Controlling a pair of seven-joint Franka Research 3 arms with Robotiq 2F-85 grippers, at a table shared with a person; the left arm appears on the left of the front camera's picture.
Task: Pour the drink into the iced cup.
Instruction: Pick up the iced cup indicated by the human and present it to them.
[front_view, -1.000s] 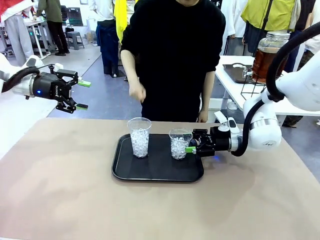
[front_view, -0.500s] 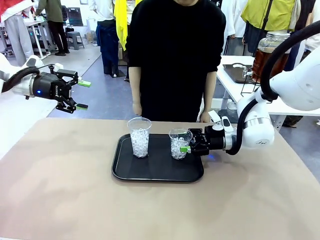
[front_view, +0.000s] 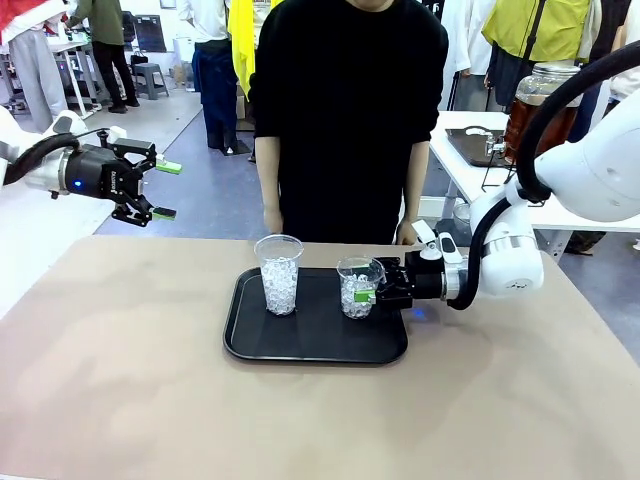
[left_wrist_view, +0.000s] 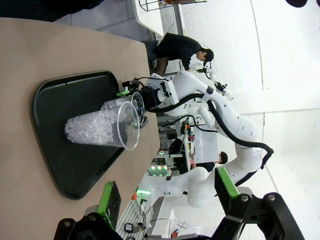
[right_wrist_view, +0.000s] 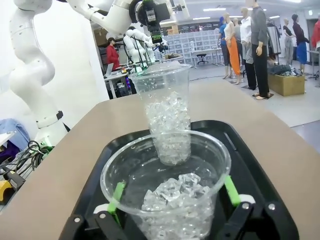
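Reaching in level from the right, my right claw (front_view: 368, 291) points along the tabletop (front_view: 120, 380) with one finger on each side of the short cup (front_view: 360, 287). In my right wrist view the green pads (right_wrist_view: 118, 196) sit just beside the cup's wall on both sides. I cannot tell whether they press it or are a hair apart.

The short cup stands upright on the right half of the black tray (front_view: 250, 342), mouth up and long axis vertical. It is clear thin plastic, round and tapering toward the base, with a rolled rim, and is about half full of glassy, lumpy ice. The tall cup (front_view: 279, 273) stands upright beside it on the tray, apart from it. It is of the same clear plastic but taller, and its ice is piled higher.

The tray is a smooth rounded rectangle with a raised lip, lying flat on the matte tan tabletop.

My left claw (front_view: 166, 190) hangs in the air off the tabletop's left side, fingers spread wide and holding nothing.

A person in a black top (front_view: 350, 110) stands at the far edge. A glass jar of brown liquid (front_view: 540, 105) sits on a side table behind.
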